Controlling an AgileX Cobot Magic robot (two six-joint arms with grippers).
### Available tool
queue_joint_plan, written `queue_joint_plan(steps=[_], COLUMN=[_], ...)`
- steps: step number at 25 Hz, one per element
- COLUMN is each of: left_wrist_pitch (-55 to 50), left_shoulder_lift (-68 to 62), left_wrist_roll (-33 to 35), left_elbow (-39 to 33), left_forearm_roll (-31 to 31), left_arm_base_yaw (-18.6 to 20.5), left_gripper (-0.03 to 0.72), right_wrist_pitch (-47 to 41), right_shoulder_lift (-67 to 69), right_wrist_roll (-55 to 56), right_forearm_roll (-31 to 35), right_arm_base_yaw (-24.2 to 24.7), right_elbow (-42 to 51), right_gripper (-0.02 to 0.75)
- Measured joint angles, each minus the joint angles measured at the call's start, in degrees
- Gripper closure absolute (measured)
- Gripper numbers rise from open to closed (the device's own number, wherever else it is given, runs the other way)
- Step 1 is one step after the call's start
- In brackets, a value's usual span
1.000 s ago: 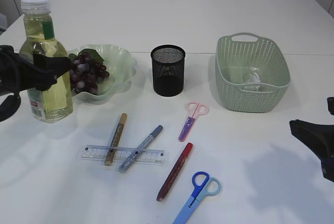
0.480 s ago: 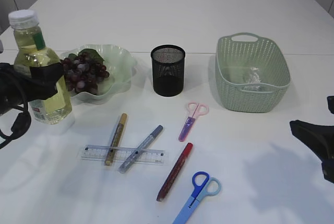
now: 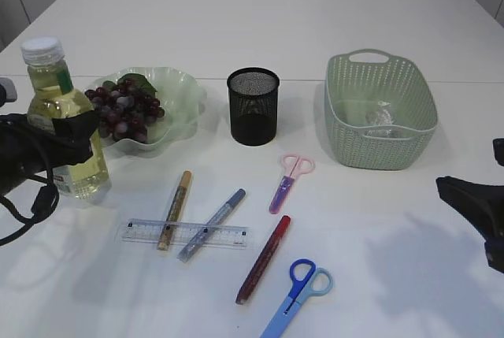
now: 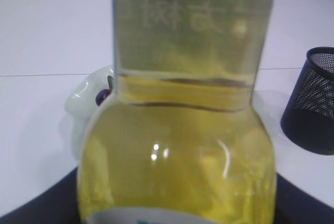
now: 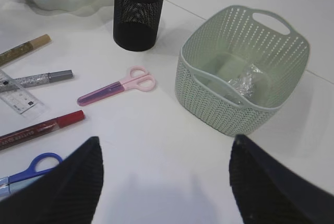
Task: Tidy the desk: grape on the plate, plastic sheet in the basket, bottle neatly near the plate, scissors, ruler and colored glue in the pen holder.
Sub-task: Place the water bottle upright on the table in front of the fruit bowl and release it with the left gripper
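Bottle (image 3: 61,129) base visible below left hand (image 3: 75,135) gripping it, right hand (image 5: 164,174) wide, empty

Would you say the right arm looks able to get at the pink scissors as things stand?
Probably yes. The right gripper is open and holds nothing, and the pink scissors lie flat on bare table with nothing on top of them. The basket sits off to one side, the pen holder beyond.

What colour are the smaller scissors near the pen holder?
Pink scissors, clearest in the right wrist view.
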State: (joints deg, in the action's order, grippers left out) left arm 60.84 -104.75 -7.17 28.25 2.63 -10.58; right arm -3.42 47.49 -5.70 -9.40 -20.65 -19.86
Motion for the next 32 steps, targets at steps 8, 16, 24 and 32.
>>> queue_joint_plan(steps=[8,16,24,32], left_wrist_pitch=[0.3,0.2,0.3,1.8], left_shoulder_lift=[-1.1,-3.8,-4.7,-7.9], left_wrist_roll=[1.9,2.2,2.8,2.9], left_elbow=[0.0,0.1,1.6,3.2], left_forearm_roll=[-2.6,-3.0,-3.3,-3.4], left_arm_base_yaw=[0.0,0.0,0.0,0.0], left_gripper=[0.245,0.245,0.245,0.245], right_wrist_pitch=[0.3,0.3,0.5,0.5], right_shoulder_lift=[0.0,0.0,0.0,0.0], right_wrist_roll=[0.0,-0.1,-0.2,-0.2], right_forearm_roll=[-0.3,-0.3,-0.3,-0.3], right_arm_base_yaw=[0.0,0.0,0.0,0.0], right_elbow=[0.0,0.0,0.0,0.0], right_gripper=[0.155,0.155,0.155,0.155])
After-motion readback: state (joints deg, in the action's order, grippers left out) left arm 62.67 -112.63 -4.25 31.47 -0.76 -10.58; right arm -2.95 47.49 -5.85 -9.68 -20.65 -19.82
